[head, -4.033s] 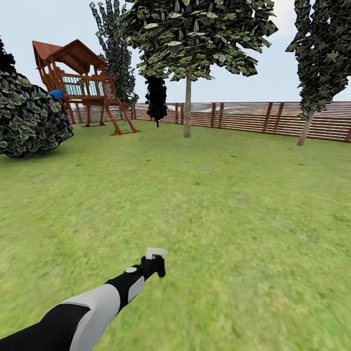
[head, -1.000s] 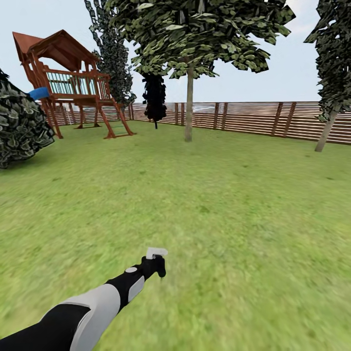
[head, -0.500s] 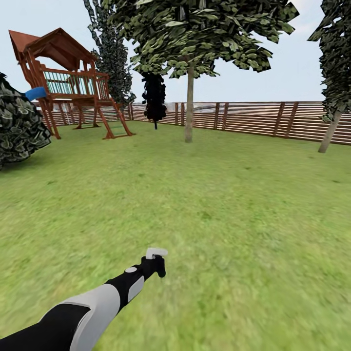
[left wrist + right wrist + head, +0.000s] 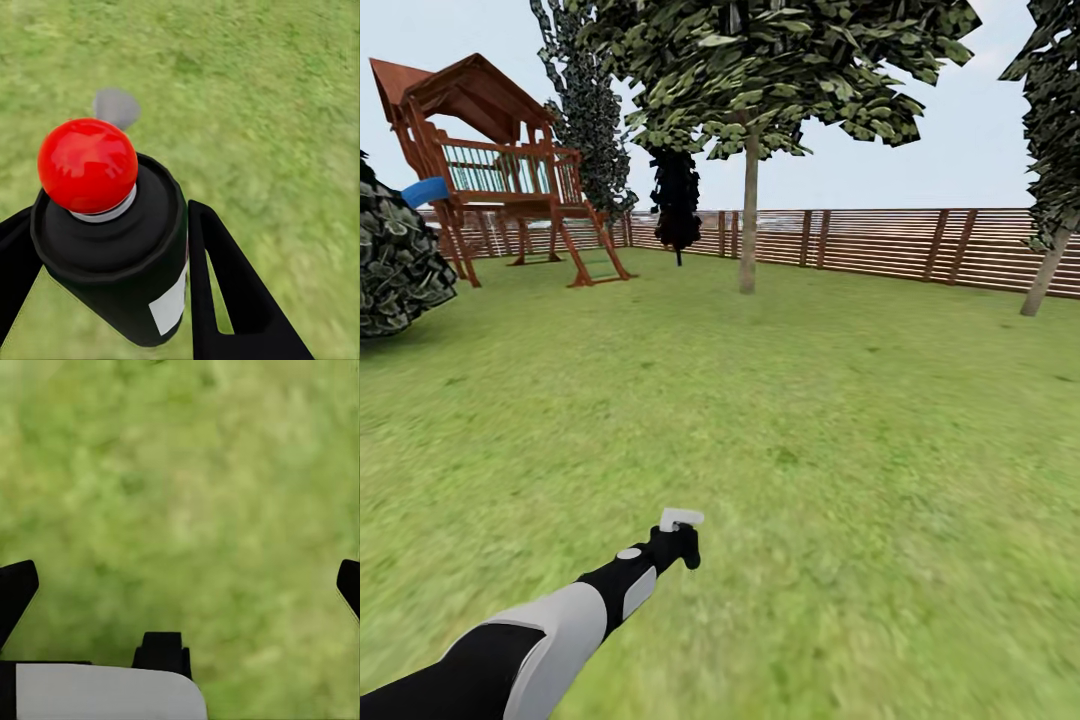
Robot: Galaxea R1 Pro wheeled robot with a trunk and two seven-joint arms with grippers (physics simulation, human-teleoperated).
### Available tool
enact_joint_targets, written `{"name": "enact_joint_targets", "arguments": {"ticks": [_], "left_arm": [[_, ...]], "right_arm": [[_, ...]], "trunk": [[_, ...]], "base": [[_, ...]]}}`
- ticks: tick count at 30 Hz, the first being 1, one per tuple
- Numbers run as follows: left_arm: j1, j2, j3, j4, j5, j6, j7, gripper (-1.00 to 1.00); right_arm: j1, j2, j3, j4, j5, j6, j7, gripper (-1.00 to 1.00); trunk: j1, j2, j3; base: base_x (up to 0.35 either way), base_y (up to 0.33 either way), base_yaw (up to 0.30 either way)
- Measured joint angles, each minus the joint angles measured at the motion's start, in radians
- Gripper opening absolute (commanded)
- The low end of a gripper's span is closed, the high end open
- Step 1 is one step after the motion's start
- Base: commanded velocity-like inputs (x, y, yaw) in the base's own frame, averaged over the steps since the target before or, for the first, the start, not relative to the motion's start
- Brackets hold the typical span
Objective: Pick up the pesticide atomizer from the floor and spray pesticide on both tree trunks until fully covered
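My left gripper (image 4: 678, 548) reaches out low over the lawn, shut on the pesticide atomizer (image 4: 681, 518), whose red head sticks up above the fingers. In the left wrist view the atomizer (image 4: 120, 247) is a black bottle with a whitish label and a red round knob, clamped between two black fingers (image 4: 225, 292). One tree (image 4: 760, 60) stands ahead by the fence, its straight grey-brown trunk (image 4: 748, 215) far beyond the gripper. My right gripper (image 4: 180, 585) hangs open over bare grass.
A brown slatted fence (image 4: 880, 243) closes the far side. A wooden playset (image 4: 500, 170) with a blue slide stands back left, a dark bush (image 4: 395, 255) at the left edge. Dark narrow trees (image 4: 678, 200) rise near the fence; a leaning trunk (image 4: 1048, 272) is at the right edge.
The whole view has shifted: the playset and bush slide left and the tree ahead looks slightly larger, so the camera moved. The left arm keeps its pose with the atomizer.
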Motion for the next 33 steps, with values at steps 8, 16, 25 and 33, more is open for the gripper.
{"name": "enact_joint_targets", "arguments": {"ticks": [8,16,25,33], "left_arm": [[0.0,0.0,0.0,0.0,0.0,0.0,0.0,-1.0],[0.0,-0.001,-0.002,-0.001,0.001,0.0,0.0,-1.0],[0.0,-0.001,-0.001,0.0,0.001,0.0,0.0,-1.0],[0.0,-0.001,-0.002,-0.001,0.001,-0.001,0.0,-1.0]], "right_arm": [[0.0,0.0,0.0,0.0,0.0,0.0,0.0,1.0],[0.0,0.0,0.0,0.0,0.0,0.0,0.0,1.0],[0.0,0.0,0.0,0.0,0.0,0.0,0.0,1.0],[0.0,0.0,0.0,0.0,0.0,0.0,0.0,1.0]], "trunk": [[0.0,0.0,0.0],[0.0,0.0,0.0],[0.0,0.0,0.0],[0.0,0.0,0.0]], "base": [[0.35,0.0,0.0],[0.35,0.0,0.0],[0.35,0.0,0.0],[0.35,0.0,0.0]]}}
